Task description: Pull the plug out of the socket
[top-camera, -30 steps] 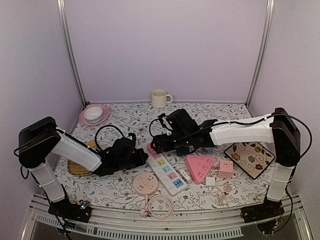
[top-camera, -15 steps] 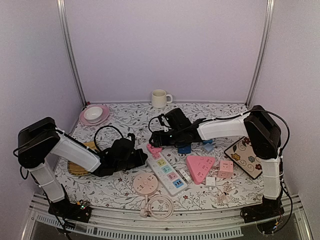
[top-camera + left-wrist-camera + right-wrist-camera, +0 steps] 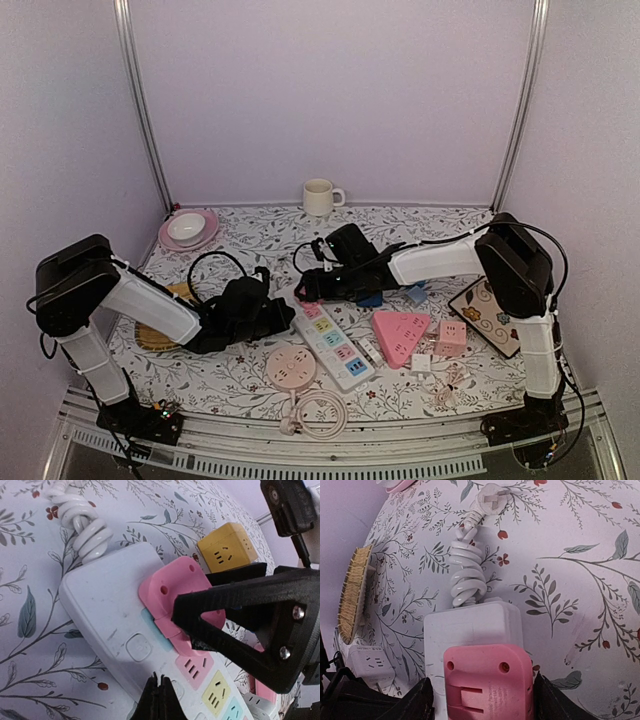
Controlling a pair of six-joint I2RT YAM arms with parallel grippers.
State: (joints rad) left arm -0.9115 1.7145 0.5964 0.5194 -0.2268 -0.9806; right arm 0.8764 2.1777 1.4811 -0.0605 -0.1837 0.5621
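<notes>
A pink plug (image 3: 487, 685) sits in the far end of a white power strip (image 3: 470, 625), just below the strip's coiled white cable (image 3: 467, 577). My right gripper (image 3: 485, 700) is open around the plug, one black finger on each side. The right finger (image 3: 550, 700) is against it, and a narrow strip of white shows beside the left one. From above, the right gripper (image 3: 305, 288) covers the plug. My left gripper (image 3: 160, 687) is shut and empty, its tips on the strip's near edge (image 3: 110, 615), just short of the plug (image 3: 172, 585).
A yellow cube adapter (image 3: 227, 552) lies just beyond the plug. A pink triangular strip (image 3: 400, 333), a pink cube (image 3: 451, 337), blue adapters (image 3: 370, 298) and a patterned tray (image 3: 500, 315) lie to the right, a round pink strip in front. A cup (image 3: 318, 196) and a pink plate (image 3: 205, 235) stand at the back.
My right gripper drew back from the plug half a second ago, then came down and left over it, so its fingers now straddle it. The left arm has not moved.
</notes>
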